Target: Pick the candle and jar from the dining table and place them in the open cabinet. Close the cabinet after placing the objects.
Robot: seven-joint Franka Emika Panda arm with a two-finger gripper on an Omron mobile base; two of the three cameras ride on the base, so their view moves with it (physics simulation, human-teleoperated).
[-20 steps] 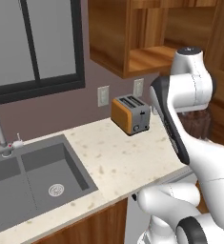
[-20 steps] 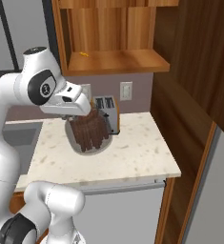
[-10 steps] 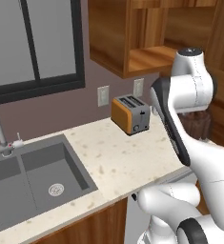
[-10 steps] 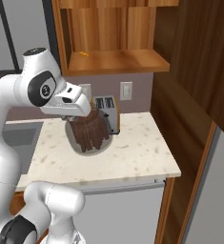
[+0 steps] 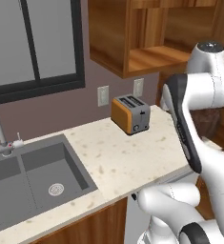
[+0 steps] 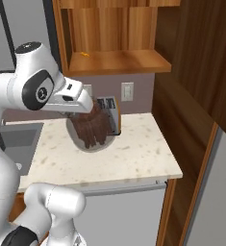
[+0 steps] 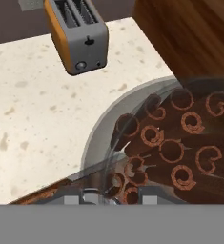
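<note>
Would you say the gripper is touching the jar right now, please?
Touching. In the right base view the jar hangs clear above the counter directly under the gripper, and the hand view shows its glass rim against the fingertips.

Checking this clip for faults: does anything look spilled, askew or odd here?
Nothing spilled. The jar hangs tilted in the gripper above the counter, sticks still inside. The toaster stands upright.

I observe my arm (image 6: 18, 144) in glossy white rounded shells, segments thick and tubular. Joints carry dark grey to black bands and round caps; one grey-ringed disc sits at upper left of the right base frame. A dark grey cap tops the shoulder housing. No cables visible; the disc bears a printed marking.
</note>
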